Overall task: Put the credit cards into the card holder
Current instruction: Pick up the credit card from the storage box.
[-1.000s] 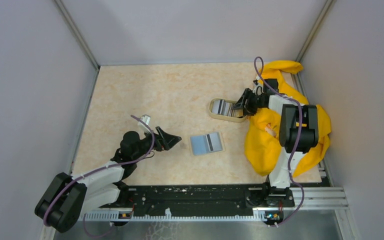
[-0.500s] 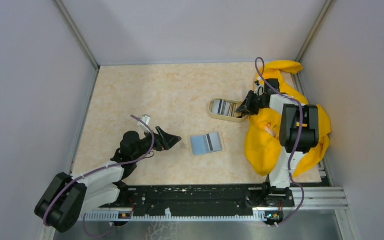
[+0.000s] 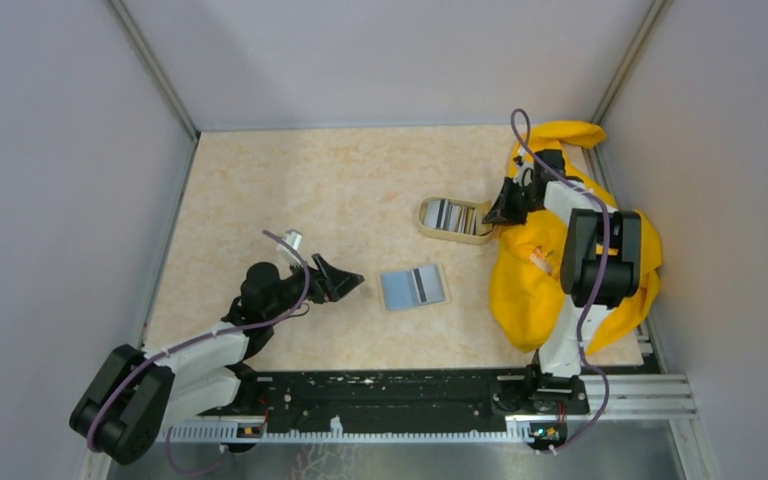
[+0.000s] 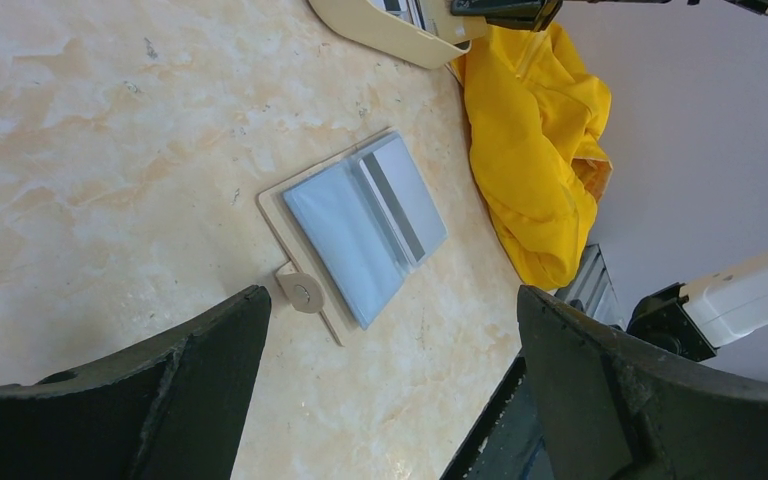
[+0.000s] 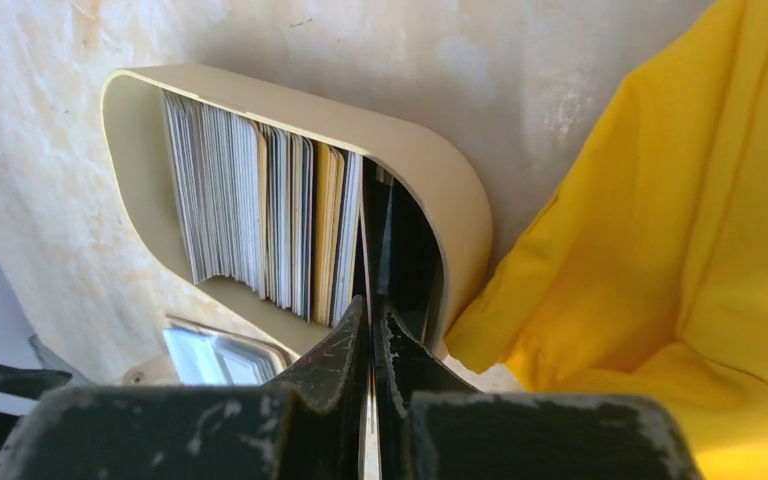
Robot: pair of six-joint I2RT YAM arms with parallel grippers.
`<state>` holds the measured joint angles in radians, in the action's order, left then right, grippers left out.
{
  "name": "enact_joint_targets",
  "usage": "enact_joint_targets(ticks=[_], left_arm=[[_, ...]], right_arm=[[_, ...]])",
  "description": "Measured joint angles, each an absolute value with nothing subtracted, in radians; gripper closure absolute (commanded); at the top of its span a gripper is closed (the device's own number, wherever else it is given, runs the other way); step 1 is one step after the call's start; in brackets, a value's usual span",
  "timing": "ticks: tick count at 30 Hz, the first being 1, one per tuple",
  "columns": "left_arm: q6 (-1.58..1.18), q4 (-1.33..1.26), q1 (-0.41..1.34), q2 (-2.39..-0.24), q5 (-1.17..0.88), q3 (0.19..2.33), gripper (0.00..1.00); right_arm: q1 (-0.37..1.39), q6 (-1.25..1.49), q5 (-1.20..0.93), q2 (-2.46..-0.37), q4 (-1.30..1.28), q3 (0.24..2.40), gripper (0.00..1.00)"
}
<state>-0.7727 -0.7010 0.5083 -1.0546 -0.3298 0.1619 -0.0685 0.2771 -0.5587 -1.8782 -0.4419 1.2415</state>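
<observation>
Beige marbled tabletop (image 3: 290, 190), plain grey walls (image 3: 380, 60) on three sides, metal corner rails (image 3: 155, 70), soft even light

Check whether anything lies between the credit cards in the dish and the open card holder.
Nothing visible does. Bare table lies between the credit cards in the dish and the card holder; the yellow cloth sits off to the right.

The desk (image 3: 290, 190) is pale, marbled beige. The holder (image 3: 414, 287) lies open flat near its middle, blue inside up. An oval dish (image 3: 426, 218) sits farther back, just beside a yellow cloth (image 3: 525, 290) heaped along the right edge.
</observation>
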Motion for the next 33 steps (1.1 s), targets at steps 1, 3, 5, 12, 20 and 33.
enact_joint_targets(ticks=[1,3,5,12,20,33], left_arm=[[-0.774,-0.702,0.508,-1.055,-0.331,0.162,0.01],[-0.775,-0.705,0.508,-1.055,-0.334,0.162,0.01],[-0.778,-0.711,0.508,-1.055,-0.337,0.162,0.01],[-0.795,-0.773,0.508,-1.062,-0.382,0.162,0.06],[-0.815,-1.004,0.537,-1.12,-0.471,0.165,0.07],[-0.665,-1.396,0.804,-1.377,-0.351,0.267,0.23]], right_arm=[[-0.068,0.259,-0.545,-1.876,-0.463,1.255,1.0],[-0.068,0.223,-0.52,-1.865,-0.498,1.28,1.0],[-0.068,0.189,-0.504,-1.846,-0.522,1.298,1.0],[-0.069,0.027,-0.525,-1.743,-0.579,1.353,1.0],[-0.07,-0.17,-0.919,-1.58,-0.606,1.332,1.0],[0.125,-0.134,-1.435,-1.374,-0.264,0.97,1.0]])
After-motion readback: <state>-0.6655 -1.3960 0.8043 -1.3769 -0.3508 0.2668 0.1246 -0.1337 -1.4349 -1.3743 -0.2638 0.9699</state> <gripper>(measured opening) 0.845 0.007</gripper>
